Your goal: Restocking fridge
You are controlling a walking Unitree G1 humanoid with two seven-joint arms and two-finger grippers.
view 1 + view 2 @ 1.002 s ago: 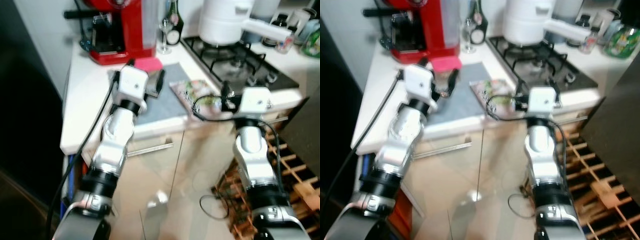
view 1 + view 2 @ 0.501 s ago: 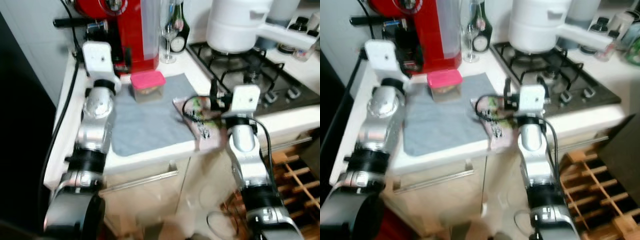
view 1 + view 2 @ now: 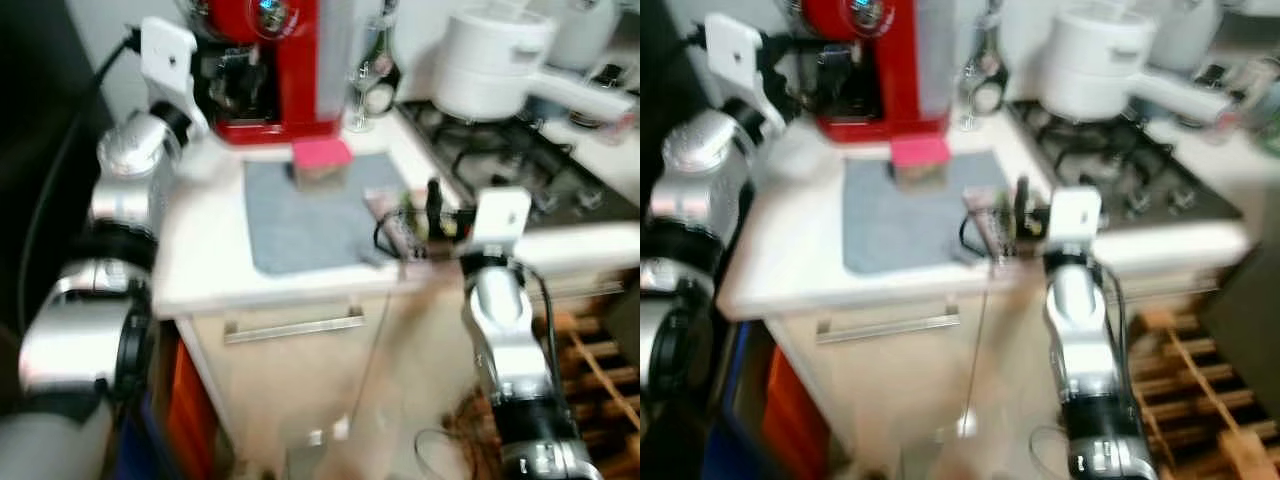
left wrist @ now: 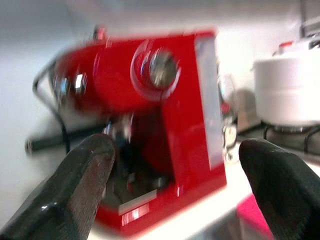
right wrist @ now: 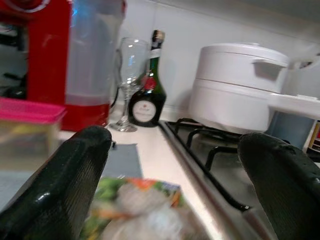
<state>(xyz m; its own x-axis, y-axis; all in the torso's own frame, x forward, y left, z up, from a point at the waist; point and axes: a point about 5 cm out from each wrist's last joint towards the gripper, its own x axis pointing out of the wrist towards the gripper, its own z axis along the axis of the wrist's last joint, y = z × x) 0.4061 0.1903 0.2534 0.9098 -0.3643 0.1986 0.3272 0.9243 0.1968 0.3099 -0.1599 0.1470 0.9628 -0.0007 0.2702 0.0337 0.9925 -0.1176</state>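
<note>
Right wrist view: your right pincer (image 5: 172,185) gapes above the vegetable packet (image 5: 135,207) on the bench (image 3: 205,235); left pincer (image 4: 180,187) spread, facing the red coffee machine (image 4: 150,115).

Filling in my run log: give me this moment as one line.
phase: approach counter | left gripper: open, raised by red coffee machine | right gripper: open, over food packet | pink-lidded container: on grey mat
</note>
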